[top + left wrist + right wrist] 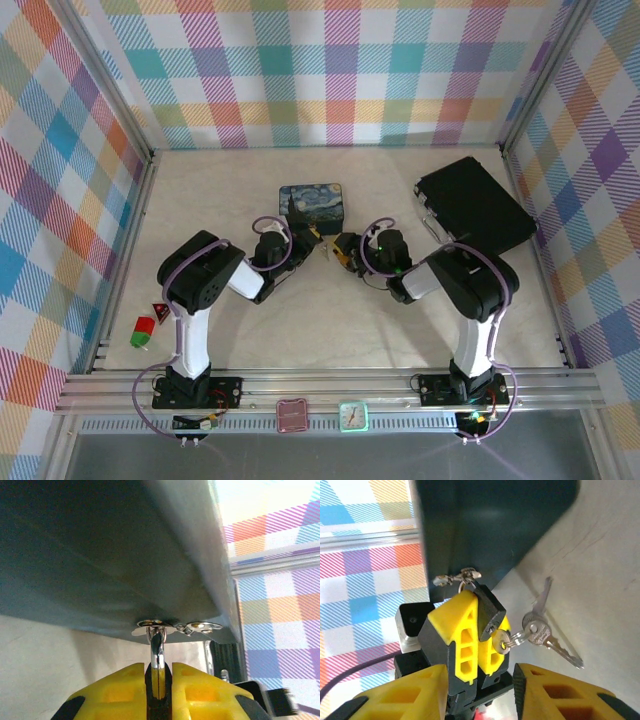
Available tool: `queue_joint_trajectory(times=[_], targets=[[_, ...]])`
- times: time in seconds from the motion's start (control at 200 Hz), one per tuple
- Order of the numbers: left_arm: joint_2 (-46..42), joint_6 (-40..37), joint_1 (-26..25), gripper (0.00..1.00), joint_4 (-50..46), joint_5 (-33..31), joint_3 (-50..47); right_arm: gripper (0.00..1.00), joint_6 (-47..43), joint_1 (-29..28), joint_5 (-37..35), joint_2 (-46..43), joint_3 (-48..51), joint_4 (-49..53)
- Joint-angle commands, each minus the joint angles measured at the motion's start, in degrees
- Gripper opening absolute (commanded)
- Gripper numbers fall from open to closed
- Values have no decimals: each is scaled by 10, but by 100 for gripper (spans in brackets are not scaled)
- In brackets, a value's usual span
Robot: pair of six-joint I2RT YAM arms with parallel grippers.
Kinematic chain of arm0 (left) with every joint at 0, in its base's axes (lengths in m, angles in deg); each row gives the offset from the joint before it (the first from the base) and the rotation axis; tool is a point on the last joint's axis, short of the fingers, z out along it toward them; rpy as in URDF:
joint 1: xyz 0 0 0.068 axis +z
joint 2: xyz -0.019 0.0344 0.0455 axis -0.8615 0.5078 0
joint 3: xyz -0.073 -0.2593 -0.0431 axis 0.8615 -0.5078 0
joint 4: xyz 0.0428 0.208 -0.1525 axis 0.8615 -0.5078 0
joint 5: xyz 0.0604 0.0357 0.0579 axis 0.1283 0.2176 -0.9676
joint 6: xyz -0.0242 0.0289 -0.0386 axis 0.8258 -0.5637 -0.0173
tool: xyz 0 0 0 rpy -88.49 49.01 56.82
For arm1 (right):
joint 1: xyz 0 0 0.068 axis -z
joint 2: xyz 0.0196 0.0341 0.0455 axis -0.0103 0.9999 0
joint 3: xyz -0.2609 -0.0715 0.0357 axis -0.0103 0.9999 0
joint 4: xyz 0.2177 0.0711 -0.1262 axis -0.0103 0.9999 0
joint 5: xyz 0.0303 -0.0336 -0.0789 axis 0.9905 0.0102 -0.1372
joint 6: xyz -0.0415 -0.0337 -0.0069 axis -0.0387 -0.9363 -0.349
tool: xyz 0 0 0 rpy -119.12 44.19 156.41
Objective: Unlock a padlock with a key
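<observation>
The dark padlock (pixel 491 611) hangs by its silver shackle (pixel 157 647) from the metal hasp (pixel 175 626) of the starry-night tin (pixel 312 203). My left gripper (pixel 158 672) is shut on the padlock's body, its yellow fingers (pixel 462 630) on either side of it. A key (pixel 499 642) sits in the keyhole at the padlock's lower end, and a ring with two more keys (pixel 540 632) dangles from it. My right gripper (pixel 480 700) stands open just short of the key, touching nothing. In the top view both grippers meet in front of the tin, left gripper (pixel 306 243), right gripper (pixel 346 250).
A flat black case (pixel 473 205) lies at the back right. A small red and green object (pixel 145 330) sits at the left edge near the rail. Checked walls enclose the table (pixel 330 320) on three sides.
</observation>
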Motion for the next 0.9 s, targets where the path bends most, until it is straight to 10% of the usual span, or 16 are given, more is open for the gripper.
queue_joint_trajectory(times=[0.0, 0.26, 0.59, 0.895], targets=[[-32, -11, -6, 0, -12, -12, -2, 41, -127, 2, 8, -53, -15, 145], [-54, -21, -17, 0, -69, -30, -20, 47, -369, 2, -39, -143, -95, 463], [-93, -20, -14, 45, -105, -43, -40, 48, -536, -4, -48, -156, -197, 635], [-220, -47, 27, 60, -231, -31, -71, 52, -655, -65, -115, -120, -275, 716]])
